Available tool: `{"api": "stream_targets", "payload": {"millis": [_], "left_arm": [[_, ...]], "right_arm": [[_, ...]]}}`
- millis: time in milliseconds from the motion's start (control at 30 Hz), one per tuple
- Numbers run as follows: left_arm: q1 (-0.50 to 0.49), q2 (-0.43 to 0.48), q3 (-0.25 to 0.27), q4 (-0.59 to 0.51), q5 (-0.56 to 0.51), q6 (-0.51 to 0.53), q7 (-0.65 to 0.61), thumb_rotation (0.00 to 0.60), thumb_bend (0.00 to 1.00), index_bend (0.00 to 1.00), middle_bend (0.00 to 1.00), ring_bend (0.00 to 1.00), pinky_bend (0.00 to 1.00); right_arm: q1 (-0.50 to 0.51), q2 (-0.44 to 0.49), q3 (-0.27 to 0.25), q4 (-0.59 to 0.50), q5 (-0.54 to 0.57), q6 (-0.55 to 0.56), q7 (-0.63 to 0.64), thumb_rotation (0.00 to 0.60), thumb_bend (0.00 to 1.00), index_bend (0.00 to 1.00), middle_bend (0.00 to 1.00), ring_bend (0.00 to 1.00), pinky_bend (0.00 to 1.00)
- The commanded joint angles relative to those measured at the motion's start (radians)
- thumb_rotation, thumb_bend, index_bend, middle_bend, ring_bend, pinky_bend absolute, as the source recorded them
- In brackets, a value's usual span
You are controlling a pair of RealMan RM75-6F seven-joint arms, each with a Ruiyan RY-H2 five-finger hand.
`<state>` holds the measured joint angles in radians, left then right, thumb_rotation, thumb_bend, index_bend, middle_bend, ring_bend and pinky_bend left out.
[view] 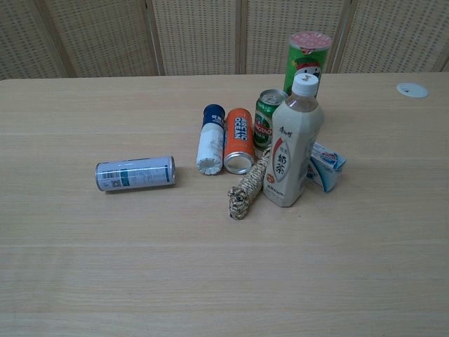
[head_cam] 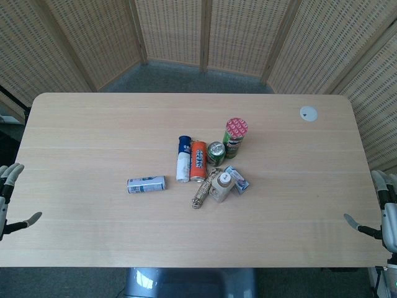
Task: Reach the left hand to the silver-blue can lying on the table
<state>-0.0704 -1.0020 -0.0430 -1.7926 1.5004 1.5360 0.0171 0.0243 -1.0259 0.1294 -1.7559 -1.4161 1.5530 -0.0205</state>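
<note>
1. The silver-blue can (head_cam: 146, 184) lies on its side on the tabletop (head_cam: 87, 136), left of the cluster and apart from it, with bare wood all round it.
2. The left hand (head_cam: 8, 198) sits at the tabletop's left edge, well apart from the can. Its fingers are spread and it holds nothing.
3. The right hand (head_cam: 381, 214) rests at the right edge, also spread and empty.
4. Risk, as I judge it: the can lies on its round side, so a sideways nudge from a finger could set it rolling, likely toward the near or far edge.
5. A reach that overshoots to the right could strike the white-and-blue bottle (head_cam: 183, 158) or the orange can (head_cam: 198, 161), both lying near the target. These could roll into the upright green can (head_cam: 215, 153).
6. A tall milk-tea bottle (view: 292, 144) stands in the cluster and looks easy to topple if the pile gets shoved.
7. Both hands are cut off by the head view's borders, so the left wrist and most of both arms are hidden. The chest view shows neither hand.
8. The small blue-and-white packet (view: 325, 166) is partly hidden behind the milk-tea bottle, and its print is too small to read.
9. The braided rope (view: 245, 188) touches the bottle's base; whether it lies under it, I cannot tell.
</note>
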Motion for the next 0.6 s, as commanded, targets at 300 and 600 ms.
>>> {"api": "stream_targets", "payload": {"millis": [300, 600], "left_arm": [[-0.020, -0.045, 0.020, 0.008, 0.012, -0.057, 0.039, 0.600, 0.00, 0.00, 0.00, 0.00, 0.00], [-0.149, -0.160, -0.016, -0.114, -0.210, -0.299, 0.346, 0.600, 0.00, 0.00, 0.00, 0.00, 0.00]], "right_arm": [[0.005, -0.004, 0.001, 0.004, -0.004, -0.006, 0.000, 0.509, 0.00, 0.00, 0.00, 0.00, 0.00], [0.008, 0.001, -0.001, 0.011, 0.014, -0.031, 0.028, 0.509, 0.00, 0.00, 0.00, 0.00, 0.00]]}}
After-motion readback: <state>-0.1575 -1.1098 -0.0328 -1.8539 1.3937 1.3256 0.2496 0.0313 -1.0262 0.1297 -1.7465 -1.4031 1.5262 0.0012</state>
